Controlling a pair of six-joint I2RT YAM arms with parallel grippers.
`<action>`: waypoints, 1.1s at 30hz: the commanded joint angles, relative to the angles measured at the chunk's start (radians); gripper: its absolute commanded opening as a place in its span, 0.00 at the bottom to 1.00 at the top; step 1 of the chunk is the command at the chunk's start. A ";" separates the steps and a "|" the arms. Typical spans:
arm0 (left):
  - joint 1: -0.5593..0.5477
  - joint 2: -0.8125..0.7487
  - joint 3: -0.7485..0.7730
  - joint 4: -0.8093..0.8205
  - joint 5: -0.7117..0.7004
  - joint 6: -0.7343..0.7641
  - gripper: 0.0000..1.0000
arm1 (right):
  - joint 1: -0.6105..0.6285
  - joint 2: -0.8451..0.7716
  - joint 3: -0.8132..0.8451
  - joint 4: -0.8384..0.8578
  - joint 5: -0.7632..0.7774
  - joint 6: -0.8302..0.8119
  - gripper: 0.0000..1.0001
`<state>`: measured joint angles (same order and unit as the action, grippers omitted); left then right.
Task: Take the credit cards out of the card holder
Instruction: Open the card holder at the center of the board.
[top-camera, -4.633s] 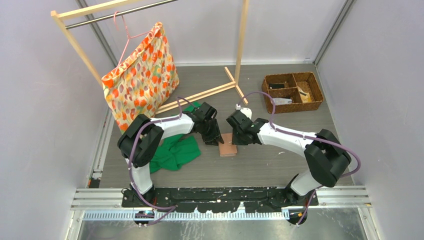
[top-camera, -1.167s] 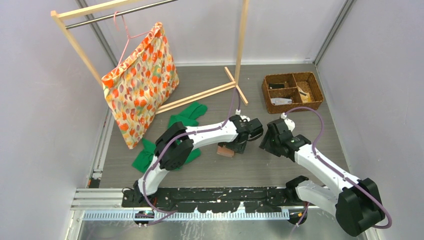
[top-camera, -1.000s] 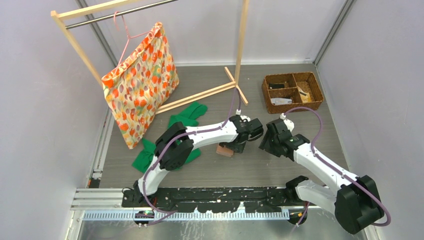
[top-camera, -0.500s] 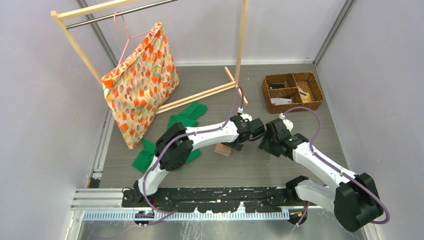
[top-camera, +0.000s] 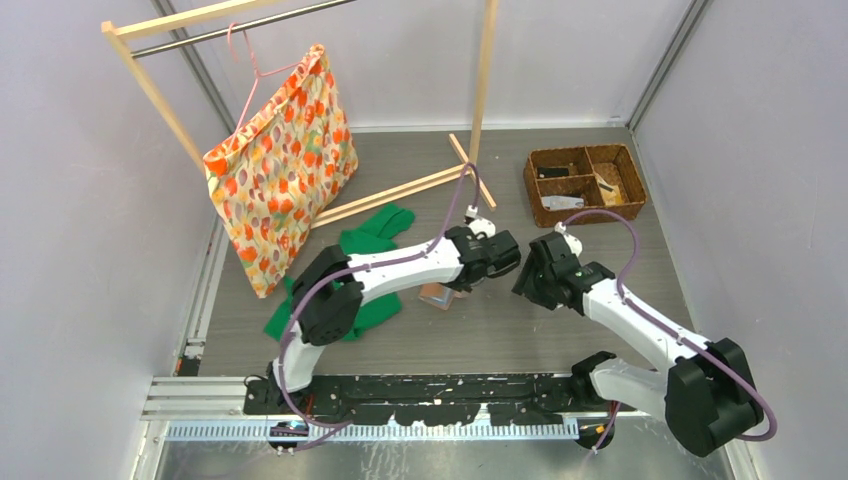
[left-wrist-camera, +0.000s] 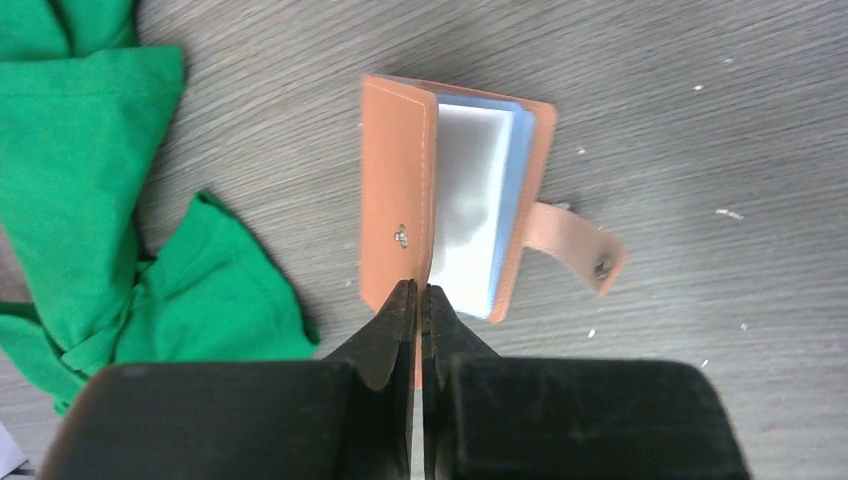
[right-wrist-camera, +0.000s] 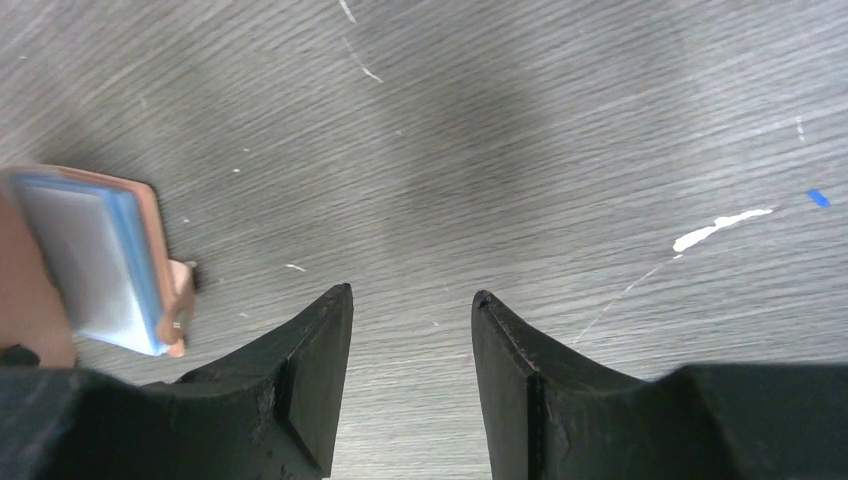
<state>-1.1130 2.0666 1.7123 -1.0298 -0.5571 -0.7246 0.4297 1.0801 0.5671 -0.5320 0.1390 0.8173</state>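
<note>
Grey worktop (left-wrist-camera: 700, 100) below, my left claw (left-wrist-camera: 416, 290) pinches the card holder (left-wrist-camera: 395, 190) open by its cover while my right claw (right-wrist-camera: 412, 295), spread at its 3 o'clock, must next reach the sleeves (left-wrist-camera: 470, 190).

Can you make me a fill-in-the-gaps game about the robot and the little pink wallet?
1. The cloth lying next to the wallet is ___.
2. The jaws of the left gripper are ___ on the wallet's cover.
3. The jaws of the right gripper are ___, with nothing between them.
Missing words: green; shut; open.
</note>
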 joint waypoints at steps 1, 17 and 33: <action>0.046 -0.172 -0.067 0.034 0.019 0.018 0.00 | -0.002 0.012 0.081 0.039 -0.061 0.009 0.53; 0.220 -0.400 -0.410 0.232 0.306 0.043 0.01 | 0.161 0.246 0.130 0.307 -0.393 0.033 0.64; 0.220 -0.393 -0.463 0.244 0.322 0.024 0.01 | 0.226 0.517 0.238 0.428 -0.327 0.081 0.57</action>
<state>-0.8906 1.6825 1.2701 -0.7952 -0.2417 -0.6979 0.6479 1.5543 0.7547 -0.1520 -0.2035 0.8902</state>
